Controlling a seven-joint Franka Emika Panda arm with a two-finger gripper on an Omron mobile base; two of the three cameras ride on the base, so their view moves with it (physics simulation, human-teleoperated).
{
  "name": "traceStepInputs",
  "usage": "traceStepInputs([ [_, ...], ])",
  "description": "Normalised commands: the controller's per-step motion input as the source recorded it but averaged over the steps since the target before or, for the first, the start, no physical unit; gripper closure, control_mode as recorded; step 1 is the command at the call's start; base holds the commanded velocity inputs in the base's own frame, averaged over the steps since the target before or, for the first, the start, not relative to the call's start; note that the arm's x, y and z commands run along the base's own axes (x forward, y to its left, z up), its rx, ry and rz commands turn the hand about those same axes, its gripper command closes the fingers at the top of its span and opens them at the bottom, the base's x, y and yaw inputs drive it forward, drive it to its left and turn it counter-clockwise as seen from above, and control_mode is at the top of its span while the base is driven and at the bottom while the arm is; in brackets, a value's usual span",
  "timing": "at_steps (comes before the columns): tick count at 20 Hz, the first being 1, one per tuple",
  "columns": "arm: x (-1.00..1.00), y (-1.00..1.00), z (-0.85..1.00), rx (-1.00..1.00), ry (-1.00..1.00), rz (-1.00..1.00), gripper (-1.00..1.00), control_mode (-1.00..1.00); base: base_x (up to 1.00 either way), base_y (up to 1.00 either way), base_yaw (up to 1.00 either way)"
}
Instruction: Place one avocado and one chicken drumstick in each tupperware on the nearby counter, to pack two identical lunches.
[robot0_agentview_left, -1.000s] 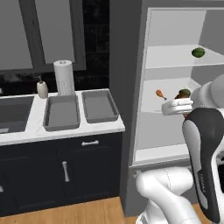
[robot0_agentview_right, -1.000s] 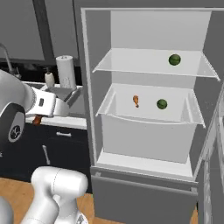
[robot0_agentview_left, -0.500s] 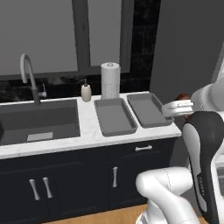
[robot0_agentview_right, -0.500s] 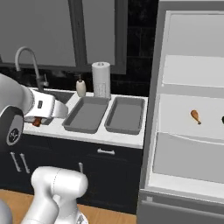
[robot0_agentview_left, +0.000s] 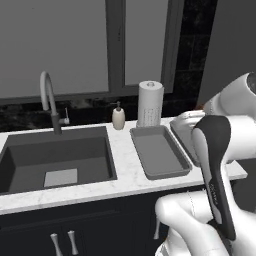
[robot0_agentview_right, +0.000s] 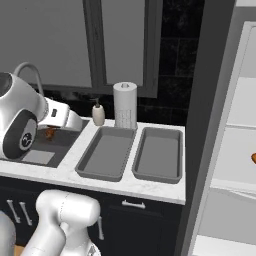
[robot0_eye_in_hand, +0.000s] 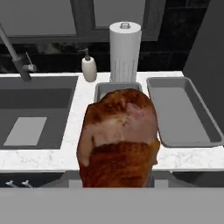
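Note:
My gripper (robot0_agentview_right: 50, 133) is shut on an orange-brown chicken drumstick (robot0_eye_in_hand: 119, 140), which hides the fingertips in the hand view. I hold it in the air in front of the white marbled counter (robot0_agentview_left: 125, 180). Two shallow grey trays stand side by side on the counter, with nothing in them: the left tray (robot0_agentview_right: 106, 152) and the right tray (robot0_agentview_right: 159, 155). In the hand view the left tray (robot0_eye_in_hand: 103, 89) lies mostly behind the drumstick and the right tray (robot0_eye_in_hand: 181, 113) is to its right. A second drumstick (robot0_agentview_right: 253, 158) peeks in at the fridge shelf. The avocados are out of view.
A dark sink (robot0_agentview_left: 55, 160) with a curved faucet (robot0_agentview_left: 48, 97) lies left of the trays. A soap bottle (robot0_agentview_left: 118, 117) and a paper towel roll (robot0_agentview_left: 150, 103) stand behind them. The open fridge (robot0_agentview_right: 235, 150) is to the right. Cabinet fronts with silver handles (robot0_agentview_right: 135, 204) sit below.
The whole picture has shifted: the base has driven from the open fridge to the counter and sink. The drumstick stays in the gripper.

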Motion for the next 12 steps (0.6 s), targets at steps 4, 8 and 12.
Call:
traceStepInputs([
  [4,0.73,0.0,-1.0,0.0,0.11,0.0,1.0,-1.0,0.0,0.0,0.0],
  [8,0.59,0.0,-1.0,0.0,0.11,0.01,1.0,-1.0,0.0,0.0,0.0],
  [12,0.77,0.0,-0.66,0.0,0.14,0.0,1.0,-1.0,0.0,0.0,0.0],
])
